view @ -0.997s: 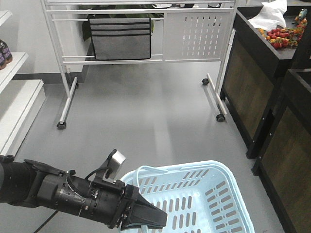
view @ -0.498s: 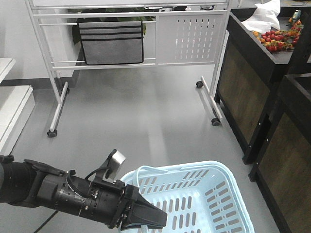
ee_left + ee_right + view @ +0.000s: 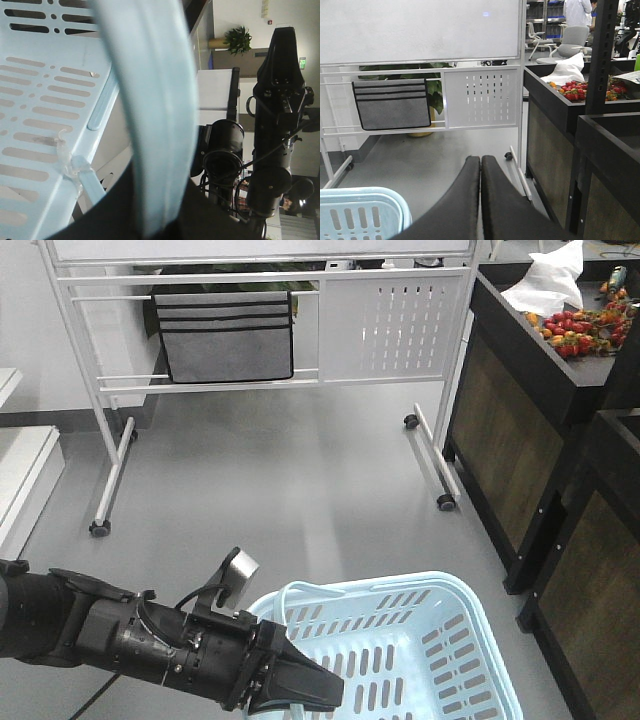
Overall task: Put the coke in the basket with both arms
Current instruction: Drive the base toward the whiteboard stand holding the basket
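basket (image 3: pixel 405 582), light blue, its handle (image 3: pixel 150 100) seemingly clamped in left gripper (image 3: pixel 322 690), right gripper (image 3: pixel 481 190) tips pressed together

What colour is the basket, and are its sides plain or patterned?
The basket is light blue with slotted sides; the front-facing view shows it best.

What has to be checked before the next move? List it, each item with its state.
1. Left gripper gripping the handle: ok, the handle runs through it in the left wrist view.
2. Right gripper free: ok, jaws together, holding nothing.
3. Coke located: not ok, no can shows in any view.
4. Basket ready to receive: ok, nothing lies in its visible part.
5. Basket hanging level: cannot tell, its near end is cut off.
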